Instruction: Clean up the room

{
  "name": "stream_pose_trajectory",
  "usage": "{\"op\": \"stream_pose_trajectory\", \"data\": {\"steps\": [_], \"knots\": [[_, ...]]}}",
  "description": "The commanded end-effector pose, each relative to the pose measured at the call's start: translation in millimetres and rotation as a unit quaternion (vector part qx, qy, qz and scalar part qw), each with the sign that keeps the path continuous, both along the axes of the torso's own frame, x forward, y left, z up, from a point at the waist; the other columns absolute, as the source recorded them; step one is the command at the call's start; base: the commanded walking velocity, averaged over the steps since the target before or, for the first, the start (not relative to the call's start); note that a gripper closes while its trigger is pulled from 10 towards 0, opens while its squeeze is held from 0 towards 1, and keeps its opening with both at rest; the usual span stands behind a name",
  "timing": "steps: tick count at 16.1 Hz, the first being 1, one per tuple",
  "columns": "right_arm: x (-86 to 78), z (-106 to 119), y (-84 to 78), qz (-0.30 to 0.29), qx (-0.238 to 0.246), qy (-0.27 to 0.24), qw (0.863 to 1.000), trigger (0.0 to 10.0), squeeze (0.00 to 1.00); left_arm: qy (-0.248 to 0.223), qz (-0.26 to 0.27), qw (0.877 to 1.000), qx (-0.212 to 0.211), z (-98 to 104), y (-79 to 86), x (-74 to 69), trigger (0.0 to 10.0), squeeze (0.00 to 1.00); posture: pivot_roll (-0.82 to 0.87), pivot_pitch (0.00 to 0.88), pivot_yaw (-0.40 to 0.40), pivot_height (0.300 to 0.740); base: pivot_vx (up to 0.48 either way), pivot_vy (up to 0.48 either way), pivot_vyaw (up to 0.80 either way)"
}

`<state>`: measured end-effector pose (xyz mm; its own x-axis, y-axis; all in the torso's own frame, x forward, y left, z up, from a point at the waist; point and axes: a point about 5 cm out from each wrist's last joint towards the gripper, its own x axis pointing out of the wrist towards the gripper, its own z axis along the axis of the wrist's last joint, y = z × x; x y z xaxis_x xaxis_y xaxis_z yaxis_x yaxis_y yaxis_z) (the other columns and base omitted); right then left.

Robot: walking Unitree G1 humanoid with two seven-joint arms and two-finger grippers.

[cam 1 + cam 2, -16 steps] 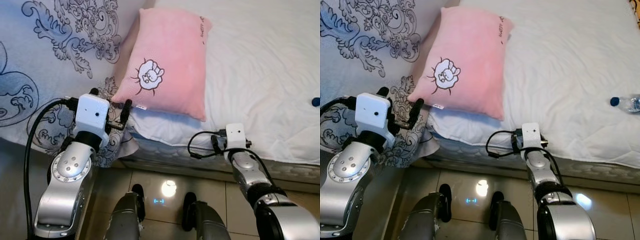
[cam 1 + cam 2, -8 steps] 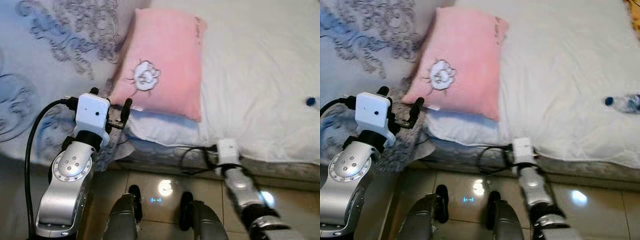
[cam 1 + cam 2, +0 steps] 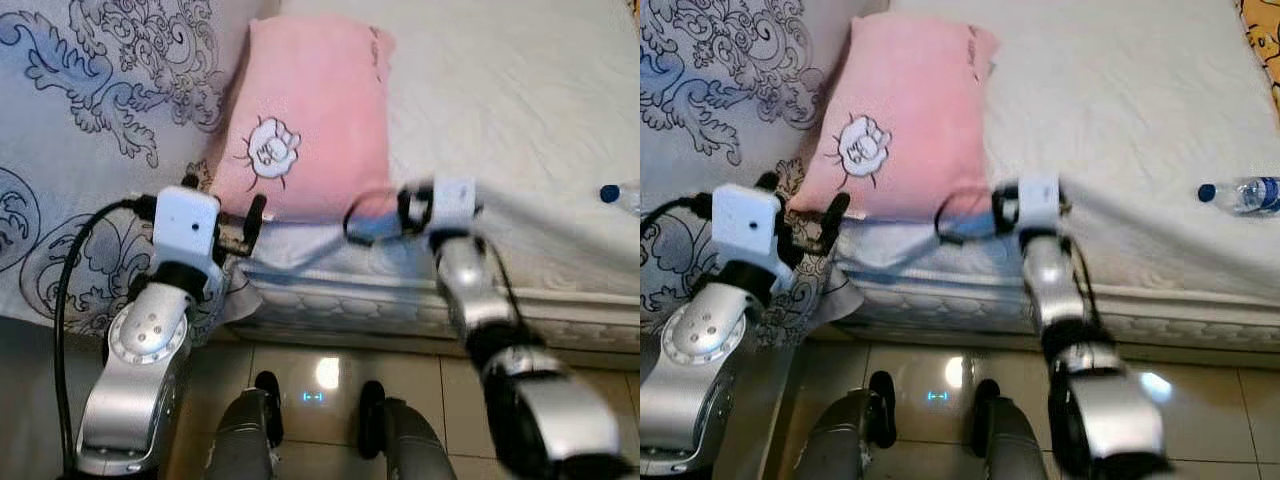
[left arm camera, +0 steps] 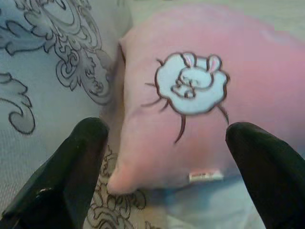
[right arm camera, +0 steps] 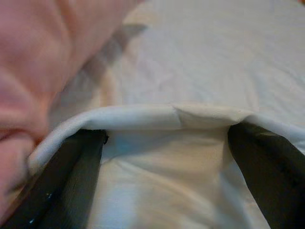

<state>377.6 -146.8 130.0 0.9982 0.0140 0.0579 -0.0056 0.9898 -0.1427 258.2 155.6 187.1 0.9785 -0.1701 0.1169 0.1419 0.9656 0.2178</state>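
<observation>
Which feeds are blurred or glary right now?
Left eye view: the right arm is motion-smeared, the pink pillow sharp, a lamp glare on the floor tiles. Right wrist view: soft focus on the white sheet edge. Left wrist view: mildly soft.

Pillow [image 3: 310, 110]: pink cloth, soft matt nap, faint creases; stitched white patch with dark outline; small white fabric tag at the seam.
Quilt [image 3: 520, 90]: white cloth, matt, fine quilted texture; its edge [image 5: 143, 117] looks like a smooth folded hem.
Blanket [image 3: 90, 110]: pale blue-grey cloth, matt, printed with dark scrollwork.
Mattress [image 3: 400, 300]: side of white quilted fabric with a stitched pattern.
Arms [image 3: 140, 360]: silver metal, satin sheen, bolt heads visible.
Camera housings [image 3: 185, 225]: white plastic, smooth.
Fingers [image 4: 71, 167]: black, smooth, dull sheen.
Cable [image 3: 62, 300]: black, slightly glossy.
Floor [image 3: 320, 375]: tile, glossy, mirrors a light spot.
Bottle [image 3: 1240, 193]: clear plastic, blue cap.
</observation>
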Motion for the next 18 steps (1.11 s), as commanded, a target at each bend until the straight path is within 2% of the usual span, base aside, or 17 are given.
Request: {"op": "stream_pose_trajectory", "data": {"steps": [1,5,8,10,11,12,16,17,18], "knots": [[-1.7,-11.4,-1.7,-0.013,0.020,0.033,0.999,10.0,0.00,-0.004,0.002,1.000,0.000,2.0,1.3,-4.3,10.0,0.00,0.21,0.314,-0.020,0.740,0.000,0.000,0.00],[5.3,-5.0,8.0,-0.011,0.057,0.055,0.997,10.0,0.00,-0.005,0.007,1.000,-0.001,1.7,0.2,-9.2,10.0,0.00,0.22,0.322,-0.050,0.740,0.000,0.000,0.00],[-19.5,-43.4,12.7,-0.003,0.062,0.094,0.994,10.0,0.00,-0.005,0.015,1.000,-0.009,0.9,1.7,-8.7,10.0,0.00,0.18,0.326,-0.063,0.740,0.000,0.000,0.00],[-47.1,-72.1,12.9,0.003,0.065,0.121,0.991,10.0,0.00,-0.006,0.010,1.000,-0.013,0.7,-1.1,-6.5,10.0,0.00,0.16,0.317,-0.066,0.740,0.000,0.000,0.00],[-66.9,-83.8,13.3,0.010,0.065,0.132,0.989,10.0,0.00,-0.009,0.008,1.000,-0.017,1.8,-2.2,-4.4,10.0,0.00,0.15,0.311,-0.070,0.740,0.000,0.000,0.00],[-85.5,-85.9,10.7,0.018,0.065,0.135,0.989,10.0,0.00,-0.013,0.009,1.000,-0.019,3.5,-1.7,-3.2,10.0,0.00,0.14,0.301,-0.077,0.740,0.000,0.000,0.00],[-116.1,-86.2,1.9,0.035,0.048,0.152,0.987,10.0,0.00,-0.016,0.015,0.999,-0.024,2.8,-0.5,1.2,10.0,0.00,0.12,0.278,-0.082,0.740,0.000,0.000,0.00],[-119.1,-85.9,-0.3,0.035,0.046,0.153,0.987,10.0,0.00,-0.016,0.016,0.999,-0.025,2.2,-0.7,1.9,10.0,0.00,0.12,0.277,-0.082,0.740,0.000,0.000,0.00],[-123.6,-76.7,1.1,0.049,0.045,0.140,0.988,10.0,0.00,-0.018,0.014,0.999,-0.028,2.6,-2.8,2.5,10.0,0.00,0.12,0.268,-0.083,0.740,0.000,0.000,0.00]]}}
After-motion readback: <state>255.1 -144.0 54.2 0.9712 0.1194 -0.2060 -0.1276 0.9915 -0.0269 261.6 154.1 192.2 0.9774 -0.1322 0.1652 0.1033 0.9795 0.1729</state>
